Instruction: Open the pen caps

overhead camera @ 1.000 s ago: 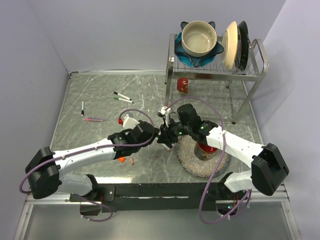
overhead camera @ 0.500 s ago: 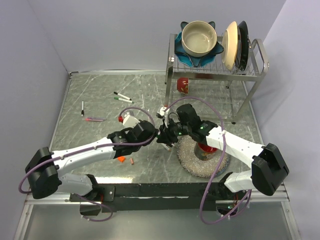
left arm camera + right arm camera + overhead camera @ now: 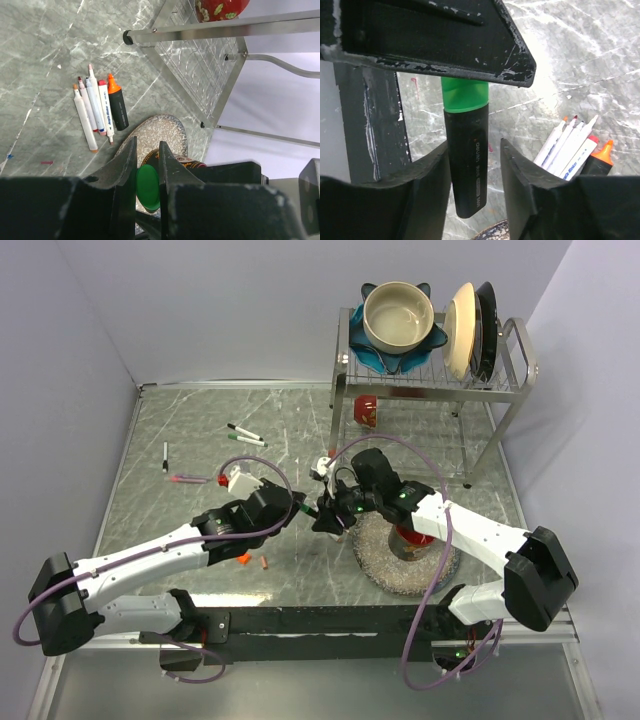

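My left gripper (image 3: 295, 510) is shut on the green cap (image 3: 148, 187) of a black highlighter (image 3: 467, 165). In the right wrist view the green cap (image 3: 465, 95) still sits on the barrel. The barrel hangs between the fingers of my right gripper (image 3: 326, 517), against one finger with a gap to the other. Several uncapped white markers (image 3: 92, 112) and an uncapped orange-tipped black highlighter (image 3: 118, 104) lie together on the table; they also show in the right wrist view (image 3: 570, 145). An orange cap (image 3: 242, 559) and a small red cap (image 3: 264, 564) lie under the left arm.
A speckled plate (image 3: 385, 575) with a red cup (image 3: 412, 540) sits under the right arm. A metal dish rack (image 3: 430, 380) with a bowl and plates stands at the back right, a red mug (image 3: 366, 410) beneath it. Capped pens (image 3: 245, 435) (image 3: 165, 456) (image 3: 190, 480) lie at the back left.
My left arm has drawn back to the left with the green-capped end in its jaws, widening the gap between the two grippers. The right arm has barely moved.
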`<control>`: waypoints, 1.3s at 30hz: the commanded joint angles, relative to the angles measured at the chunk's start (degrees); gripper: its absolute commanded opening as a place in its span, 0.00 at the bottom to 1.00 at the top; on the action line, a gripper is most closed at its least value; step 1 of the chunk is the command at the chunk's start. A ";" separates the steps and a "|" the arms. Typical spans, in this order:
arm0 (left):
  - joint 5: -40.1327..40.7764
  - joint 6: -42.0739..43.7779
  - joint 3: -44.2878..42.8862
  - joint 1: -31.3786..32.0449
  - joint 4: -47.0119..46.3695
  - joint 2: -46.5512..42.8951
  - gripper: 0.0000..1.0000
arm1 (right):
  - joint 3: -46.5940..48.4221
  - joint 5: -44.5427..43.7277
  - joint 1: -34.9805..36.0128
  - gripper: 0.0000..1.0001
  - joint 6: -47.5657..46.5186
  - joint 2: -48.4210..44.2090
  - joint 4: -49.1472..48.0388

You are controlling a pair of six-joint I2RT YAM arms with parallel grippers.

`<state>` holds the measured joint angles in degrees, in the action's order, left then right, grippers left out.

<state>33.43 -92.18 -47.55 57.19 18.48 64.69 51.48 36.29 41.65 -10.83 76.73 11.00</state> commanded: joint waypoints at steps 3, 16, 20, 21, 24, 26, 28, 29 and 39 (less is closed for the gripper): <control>2.16 3.84 1.75 -0.06 -2.21 -1.31 0.01 | 2.39 8.94 0.27 0.51 -0.95 -0.26 0.68; -2.58 18.61 17.31 -0.41 -31.74 -10.89 0.01 | 2.83 17.05 -2.36 0.61 8.01 3.42 -2.65; -5.56 20.72 20.21 -1.29 -37.72 -11.86 0.01 | 2.66 18.02 -2.62 0.36 9.77 3.60 -3.88; -6.00 21.16 20.82 -1.46 -38.86 -11.86 0.01 | 2.74 18.46 -2.62 0.26 9.95 3.69 -3.80; -7.32 23.27 21.44 -3.22 -41.59 -12.30 0.01 | 3.62 20.22 -2.62 0.00 8.99 4.39 -2.13; -8.72 25.64 21.27 -8.28 -41.07 -13.79 0.01 | 4.06 20.66 -2.62 0.00 8.37 4.74 -0.47; -14.51 26.44 21.71 -14.88 -40.54 -17.29 0.01 | 4.06 20.66 -2.54 0.00 7.75 4.40 -0.02; -17.23 26.44 22.06 -22.48 -41.32 -18.70 0.01 | 4.06 20.40 -2.36 0.00 7.23 4.31 0.50; -32.90 27.14 17.05 -44.27 -30.27 -22.67 0.01 | 5.64 13.90 -0.26 0.00 3.54 5.54 4.29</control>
<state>3.70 -67.11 -28.49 15.11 -15.05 42.50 57.01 51.05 40.18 -5.02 82.00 10.50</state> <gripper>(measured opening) 0.193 0.369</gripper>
